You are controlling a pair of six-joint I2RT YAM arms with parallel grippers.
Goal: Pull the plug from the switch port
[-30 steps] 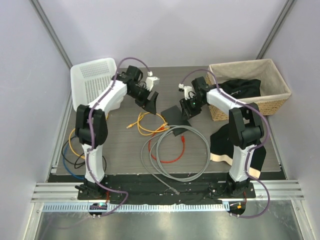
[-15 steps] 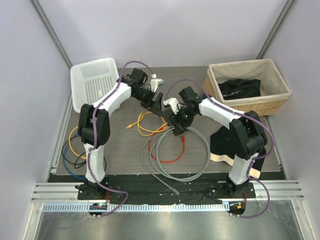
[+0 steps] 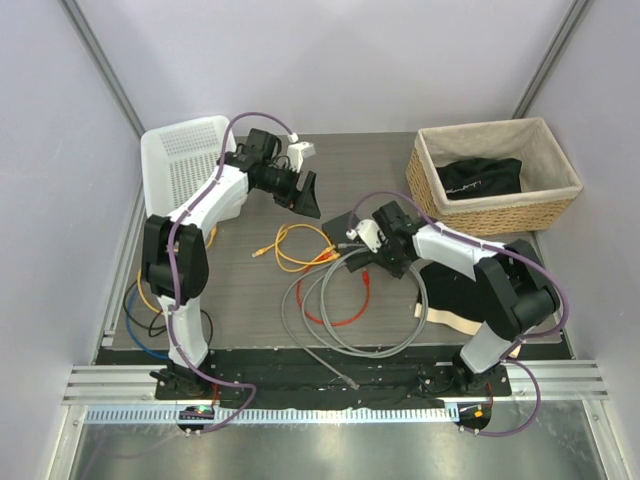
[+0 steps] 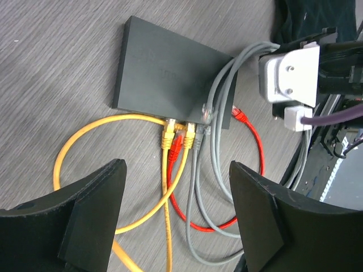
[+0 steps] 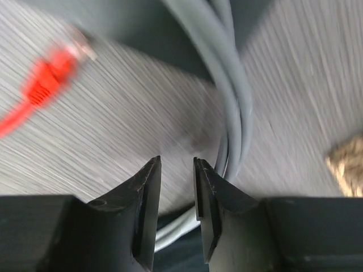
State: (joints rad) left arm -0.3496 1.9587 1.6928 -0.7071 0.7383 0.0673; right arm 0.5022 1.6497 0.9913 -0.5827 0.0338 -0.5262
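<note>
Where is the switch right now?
In the left wrist view the switch lies flat on the table at upper centre, with yellow, red and grey plugs along its lower edge.

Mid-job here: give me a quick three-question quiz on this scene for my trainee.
1. True or false: the left end effector is shut on a plug.
2. Which colour is the loose plug lying beside the switch? A yellow, B red, C blue.
3. Fill in: the cables running just past the right end effector are ___.
Key: 1 false, its jaws stand wide open above the switch; 2 B; 3 grey.
</note>
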